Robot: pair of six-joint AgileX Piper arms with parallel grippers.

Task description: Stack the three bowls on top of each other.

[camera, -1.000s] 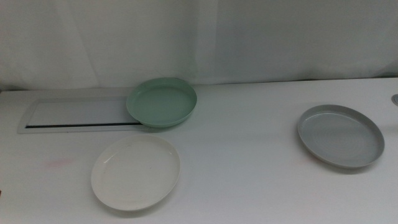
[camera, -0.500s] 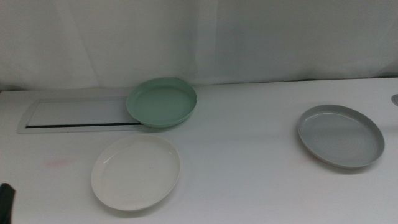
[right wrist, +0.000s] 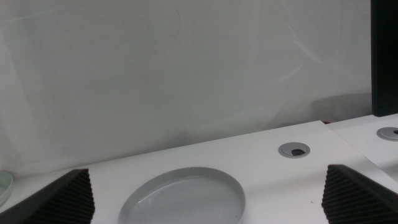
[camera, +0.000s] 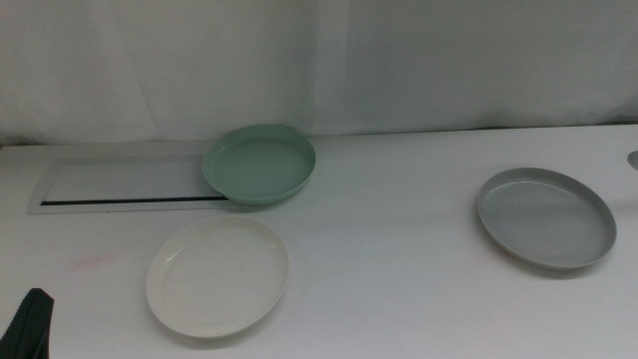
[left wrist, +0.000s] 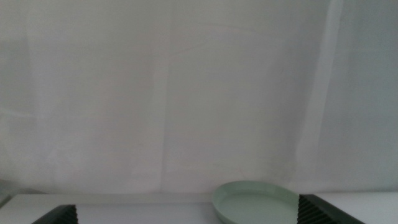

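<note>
Three bowls lie apart on the white table. The mint green bowl (camera: 259,164) is at the back, partly over a flat panel. In front of it lies the white bowl (camera: 217,275), and the grey bowl (camera: 544,216) is far to the right. My left gripper (camera: 30,324) shows as a dark tip at the bottom-left corner, left of the white bowl. In the left wrist view the left gripper (left wrist: 189,213) is open and empty, facing the mint green bowl (left wrist: 255,203). My right gripper (right wrist: 208,186) is open and empty, with the grey bowl (right wrist: 183,196) between and beyond its jaws. It is outside the middle view.
A flat white panel with a dark slot (camera: 125,183) lies at the back left. A round grey cable grommet (right wrist: 293,149) sits in the table beyond the grey bowl. A white curtain (camera: 319,60) closes the back. A faint pink mark (camera: 95,261) is left of the white bowl.
My left gripper has come up into the middle view's bottom-left corner, showing more than half a second ago. The three bowls have not moved.
</note>
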